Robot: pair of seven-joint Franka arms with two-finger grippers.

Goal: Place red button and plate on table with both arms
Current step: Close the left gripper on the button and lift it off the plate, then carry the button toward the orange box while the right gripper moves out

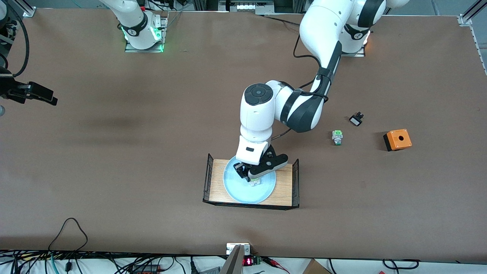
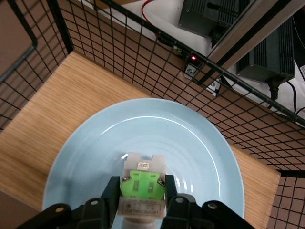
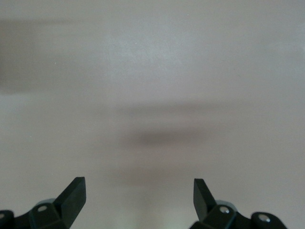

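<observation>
The red button (image 2: 142, 183) is held above the plate (image 2: 86, 157), but its red cap does not show; only the green block and the pale body do. The left gripper (image 2: 142, 200) covers its sides, and the picture edge cuts off its lower part. From the front, the left arm hides part of the plate (image 1: 232, 188) and most of the button. The right gripper (image 1: 36, 93), well away from the plate, is cut off at the picture's edge. The small black-and-white switch (image 1: 356, 119) is too small to make out.
</observation>
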